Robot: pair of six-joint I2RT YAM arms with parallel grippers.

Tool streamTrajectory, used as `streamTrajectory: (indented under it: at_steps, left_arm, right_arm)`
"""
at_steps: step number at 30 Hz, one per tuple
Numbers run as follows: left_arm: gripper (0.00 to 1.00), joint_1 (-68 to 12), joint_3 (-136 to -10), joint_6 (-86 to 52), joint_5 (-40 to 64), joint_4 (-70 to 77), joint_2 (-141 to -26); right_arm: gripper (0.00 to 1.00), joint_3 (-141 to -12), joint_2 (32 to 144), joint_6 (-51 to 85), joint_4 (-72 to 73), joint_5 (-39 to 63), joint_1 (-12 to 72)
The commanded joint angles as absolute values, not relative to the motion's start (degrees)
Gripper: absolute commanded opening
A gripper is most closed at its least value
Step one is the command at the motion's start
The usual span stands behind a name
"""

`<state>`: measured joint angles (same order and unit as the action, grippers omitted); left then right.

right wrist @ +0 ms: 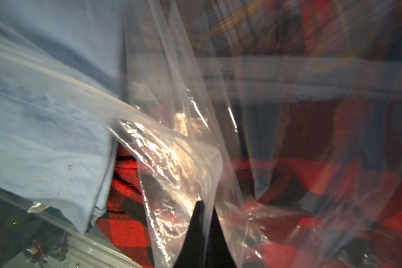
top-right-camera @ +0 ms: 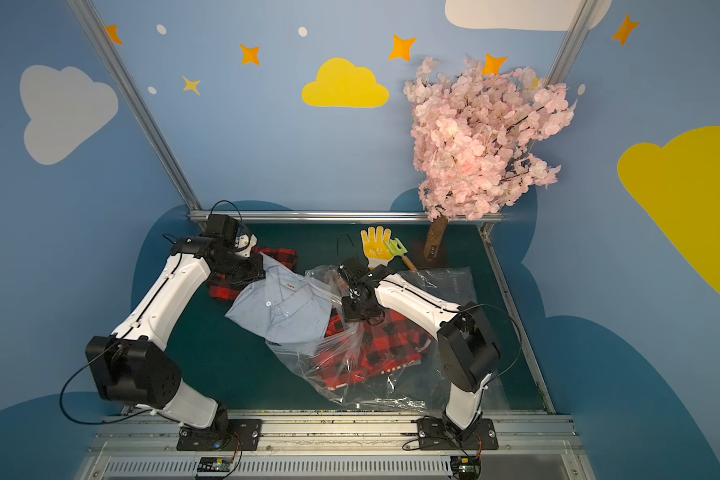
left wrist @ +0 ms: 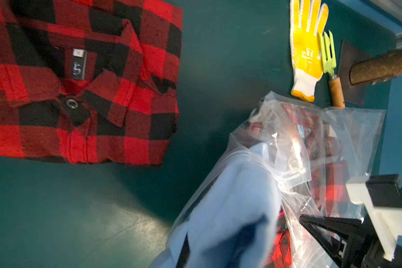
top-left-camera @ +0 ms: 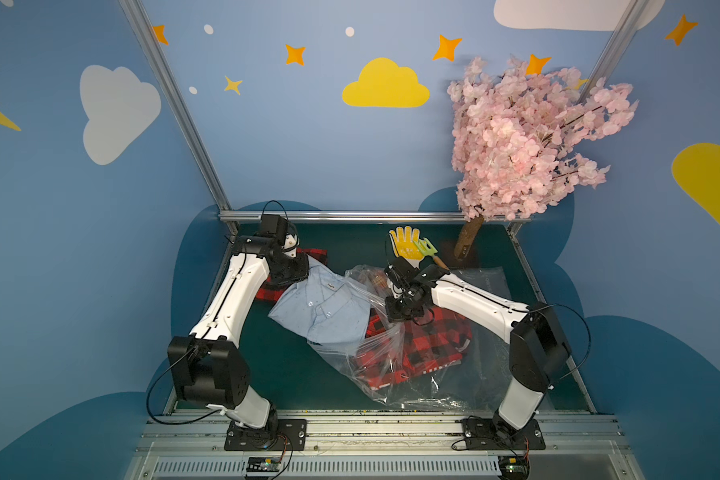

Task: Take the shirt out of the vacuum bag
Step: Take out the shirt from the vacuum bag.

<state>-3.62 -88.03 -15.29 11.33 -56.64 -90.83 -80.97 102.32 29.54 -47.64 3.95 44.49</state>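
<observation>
Left gripper [top-left-camera: 298, 272]: clamping shut on the shirt's far-left end, its fingers hiding under the wrist.
Loose plaid [left wrist: 79, 81]: lying far left, partly under that arm and the shirt.
Shirt [top-left-camera: 321, 311]: lying mid-table, mostly outside the bag, its near-right edge sitting under the bag's mouth.
Bag [top-left-camera: 416, 395]: sprawling right of centre, holding a second plaid [top-left-camera: 420, 345].
Right gripper [right wrist: 202, 215]: pinching closed on the bag's plastic beside the shirt.
Glove [top-left-camera: 406, 245], rake [top-left-camera: 427, 249]: lying far, behind the right gripper.
Tree [top-left-camera: 516, 145]: standing far right.

Yellow glove [top-left-camera: 406, 245] touches a green fork [top-left-camera: 427, 248], near a pink tree [top-left-camera: 524, 141].
</observation>
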Motion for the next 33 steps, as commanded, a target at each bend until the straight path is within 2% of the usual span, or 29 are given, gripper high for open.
streamTrajectory:
  at_steps: [1, 12, 33]
  left_arm:
    - [0.05, -1.9, -91.7, -14.4, 9.7, -55.3, -91.4]
    - [0.05, 2.8, -101.0, -15.1, 11.9, -57.7, -94.7]
    - [0.05, 8.0, -124.0, -11.3, 8.5, -69.7, -102.1]
  right_arm:
    - [0.0, -79.6, 103.0, 28.9, -52.2, 3.8, 44.0]
    - [0.0, -80.1, 103.6, 28.9, -52.2, 3.7, 43.0]
    - [0.0, -79.9, 103.5, 28.7, -51.9, 4.0, 42.0]
